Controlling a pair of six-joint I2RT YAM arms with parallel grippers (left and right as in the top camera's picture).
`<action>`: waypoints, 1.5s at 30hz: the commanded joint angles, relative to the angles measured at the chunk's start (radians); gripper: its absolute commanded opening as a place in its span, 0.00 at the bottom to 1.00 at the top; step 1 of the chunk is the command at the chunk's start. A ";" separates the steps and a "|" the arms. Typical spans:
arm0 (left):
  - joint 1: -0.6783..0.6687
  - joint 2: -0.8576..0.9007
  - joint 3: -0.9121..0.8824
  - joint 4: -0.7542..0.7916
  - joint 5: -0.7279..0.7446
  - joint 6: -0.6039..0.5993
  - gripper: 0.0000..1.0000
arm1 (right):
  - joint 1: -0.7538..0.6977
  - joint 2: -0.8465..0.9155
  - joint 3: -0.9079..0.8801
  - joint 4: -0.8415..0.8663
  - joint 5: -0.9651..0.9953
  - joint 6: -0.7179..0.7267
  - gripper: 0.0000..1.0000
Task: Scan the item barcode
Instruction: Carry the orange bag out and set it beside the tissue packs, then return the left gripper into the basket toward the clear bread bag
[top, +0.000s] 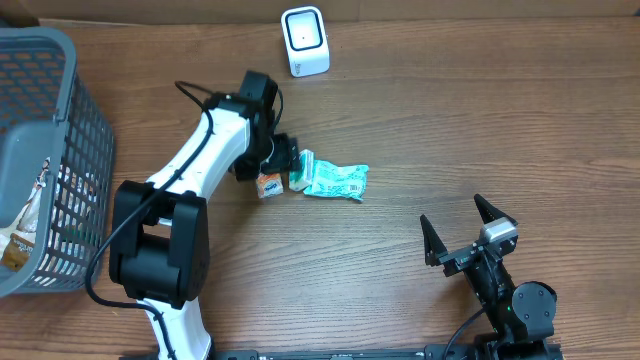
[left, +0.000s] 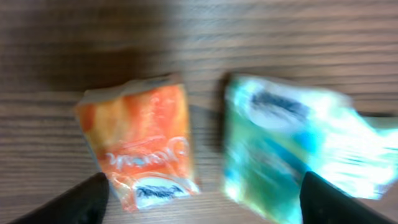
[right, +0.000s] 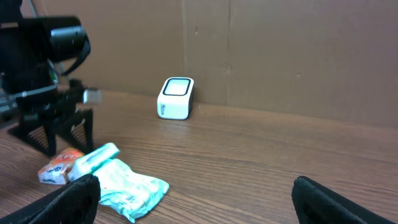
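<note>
Orange packet (left: 140, 146) and green packet (left: 280, 155) lie side by side under the left gripper (left: 208, 202), its jaws wide and empty, their long axes crossing its closing line; the right gripper (top: 452, 212), also wide, is well apart.

White scanner (top: 305, 41): rounded box standing upright, dark-rimmed window facing up.
Orange packet (top: 268, 184): small, lying flat on the counter (top: 480, 120), well in front of the scanner.
Teal-green packet (top: 335, 180): crumpled, lying flat, just beside the orange packet, directly in front of the scanner.
</note>
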 joint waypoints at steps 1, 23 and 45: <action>0.001 -0.006 0.168 -0.054 0.045 0.060 0.86 | -0.001 -0.012 -0.011 0.007 0.000 0.002 1.00; 0.439 -0.043 1.135 -0.660 -0.373 -0.039 1.00 | -0.001 -0.012 -0.011 0.007 0.000 0.002 1.00; 0.972 -0.061 0.961 -0.718 -0.312 -0.026 1.00 | -0.001 -0.012 -0.011 0.007 0.000 0.002 1.00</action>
